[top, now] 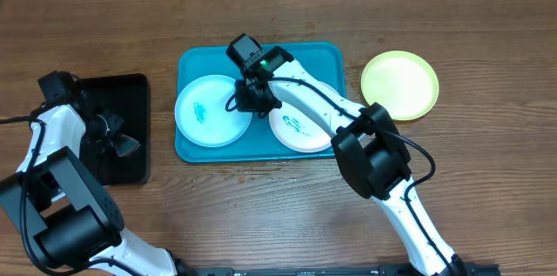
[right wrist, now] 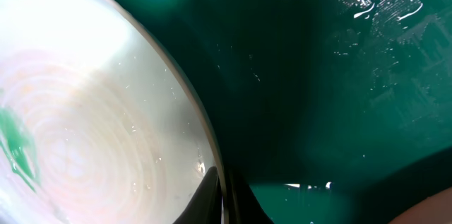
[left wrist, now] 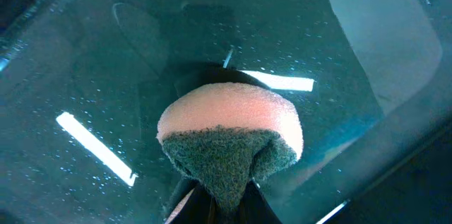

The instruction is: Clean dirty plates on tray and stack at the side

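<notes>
My right gripper [right wrist: 224, 194] is pinching the rim of the light blue plate [top: 202, 115] at the tray [top: 329, 57]'s left end; my left gripper [left wrist: 219, 206] is squeezing a sponge [left wrist: 233, 114].

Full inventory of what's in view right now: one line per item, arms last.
turquoise tray: one, turquoise, table centre
light blue plate: one, teal smear, left side of the turquoise tray
white plate: one, teal smear, right side of the turquoise tray, partly under the right arm
yellow-green plate: one, no smear visible, on the table right of the turquoise tray
black tray: one, black, table left
sponge: one, pink with green scouring side, over the black tray
table: one, brown wood
left gripper: shut on sponge
right gripper: shut on light blue plate's rim
</notes>
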Controlling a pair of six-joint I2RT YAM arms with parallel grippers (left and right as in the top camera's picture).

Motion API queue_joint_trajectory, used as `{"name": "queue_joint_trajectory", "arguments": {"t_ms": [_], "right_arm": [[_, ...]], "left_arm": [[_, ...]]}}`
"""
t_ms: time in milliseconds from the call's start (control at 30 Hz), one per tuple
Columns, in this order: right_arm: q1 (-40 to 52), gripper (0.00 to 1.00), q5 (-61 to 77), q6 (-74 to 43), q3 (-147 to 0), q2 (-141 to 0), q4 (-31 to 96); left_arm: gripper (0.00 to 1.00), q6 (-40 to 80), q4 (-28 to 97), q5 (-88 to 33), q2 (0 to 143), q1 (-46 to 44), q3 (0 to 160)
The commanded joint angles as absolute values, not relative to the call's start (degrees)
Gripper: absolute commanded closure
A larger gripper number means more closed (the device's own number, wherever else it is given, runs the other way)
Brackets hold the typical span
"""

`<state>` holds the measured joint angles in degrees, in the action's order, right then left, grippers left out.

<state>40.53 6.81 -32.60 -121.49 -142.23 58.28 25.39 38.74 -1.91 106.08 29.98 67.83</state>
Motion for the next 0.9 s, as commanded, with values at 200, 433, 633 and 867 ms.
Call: {"name": "queue_joint_trajectory", "arguments": {"t_ms": [200, 433, 633, 867], "right_arm": [[40.49, 0.96, 2.39, -32.80, -120.05, -144.05, 59.77], [40.49, 0.96, 2.37, -32.80, -120.05, -144.05, 59.66], [40.49, 0.96, 2.37, -32.80, -120.05, -144.05, 59.22], [40.49, 0.96, 2.37, -32.80, -120.05, -144.05, 59.22]], "left_arm": [[0.64, 25.74, 38.61, 2.72, 106.80, 29.65, 68.10], [0.58, 25.78, 40.25, 2.46, 106.83, 29.65, 67.99], [0.74, 25.76, 40.45, -0.05, 107.35, 29.58, 67.22], [0.84, 25.76, 40.58, -0.08, 108.01, 29.61, 67.22]]}}
